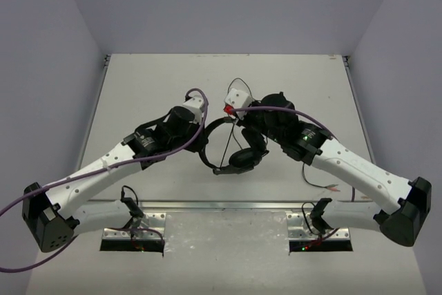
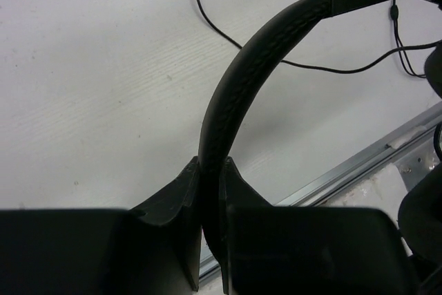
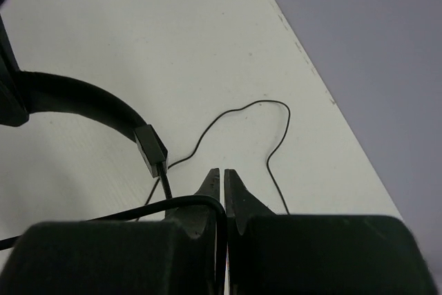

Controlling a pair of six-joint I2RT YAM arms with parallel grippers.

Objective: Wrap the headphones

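White table (image 1: 152, 88) lay under the headphones (image 1: 243, 158), which were centred between both arms. We judged them light: headband (image 2: 235, 81) stiff, the sound hold; cable (image 3: 242, 112) limp, prone to snagging. We found the left gripper (image 2: 210, 184) clamped on the headband, the right gripper (image 3: 222, 174) pinched on the cable. Only wrist views showed these grips; the top view showed the whole set.

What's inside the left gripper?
The left gripper is shut on the headphones, pinching their padded band. The stretch of band between its fingers is covered, so how deep it sits cannot be seen.
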